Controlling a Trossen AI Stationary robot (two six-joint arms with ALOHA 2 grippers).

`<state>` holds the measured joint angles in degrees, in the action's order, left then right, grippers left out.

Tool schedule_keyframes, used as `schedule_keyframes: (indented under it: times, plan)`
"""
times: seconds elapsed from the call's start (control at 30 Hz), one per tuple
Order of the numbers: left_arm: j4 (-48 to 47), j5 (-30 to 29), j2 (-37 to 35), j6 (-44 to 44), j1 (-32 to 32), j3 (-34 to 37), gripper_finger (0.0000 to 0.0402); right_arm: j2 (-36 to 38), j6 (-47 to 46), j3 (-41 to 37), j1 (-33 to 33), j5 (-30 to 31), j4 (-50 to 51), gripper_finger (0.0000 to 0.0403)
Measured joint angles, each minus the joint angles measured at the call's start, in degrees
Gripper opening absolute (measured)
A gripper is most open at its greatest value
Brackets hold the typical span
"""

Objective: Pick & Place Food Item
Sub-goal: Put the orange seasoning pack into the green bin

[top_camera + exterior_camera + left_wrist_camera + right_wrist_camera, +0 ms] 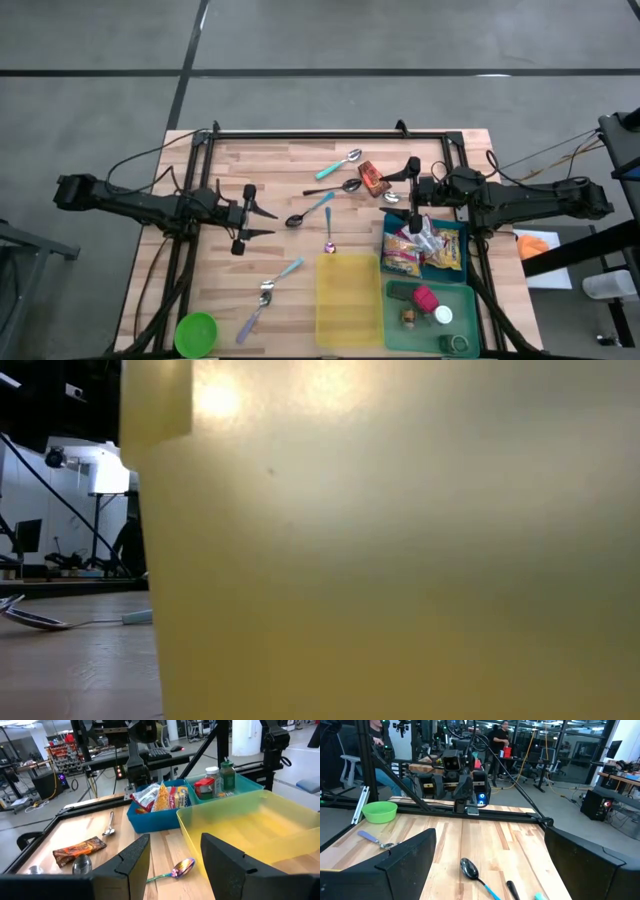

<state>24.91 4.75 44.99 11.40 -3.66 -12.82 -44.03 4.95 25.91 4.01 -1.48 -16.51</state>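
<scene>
While the right gripper (412,184) hovers with jaws wide apart and empty beside the snack bar (373,178) near the table's (300,160) far edge, centre it over the bar before closing; the left gripper (247,212) waits half-open, empty.

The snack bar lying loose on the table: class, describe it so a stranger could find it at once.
Start at the blue bin of snack packets on the table's right side. Just beyond its far left corner, beside the open right gripper, lies the snack bar. It is the only orange-brown wrapped packet on bare wood; everything around it is a spoon.
</scene>
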Motion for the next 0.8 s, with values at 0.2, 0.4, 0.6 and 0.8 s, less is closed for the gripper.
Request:
schedule_keyframes:
  times: [0.2, 0.4, 0.6, 0.8]
  plan:
    - [-3.98, 0.00, 0.05, 0.00, 0.00, 0.02, 0.0174, 0.00, 0.00, 0.00, 0.00, 0.01, 0.01, 0.0370]
    - [-11.21, 0.00, 0.11, 0.02, 0.00, 0.04, 0.0174, 0.00, 0.00, 0.00, 0.00, 0.01, 0.00, 0.0370]
    - [-18.86, 0.00, 0.13, 0.00, 0.00, 0.04, 0.0174, 0.00, 0.00, 0.00, 0.01, 0.00, 0.00, 0.0370]
    - [-23.80, 0.00, 0.15, 0.02, 0.00, 0.09, 0.0174, -0.10, -4.15, 0.00, 0.02, 0.39, -1.24, 0.0370]
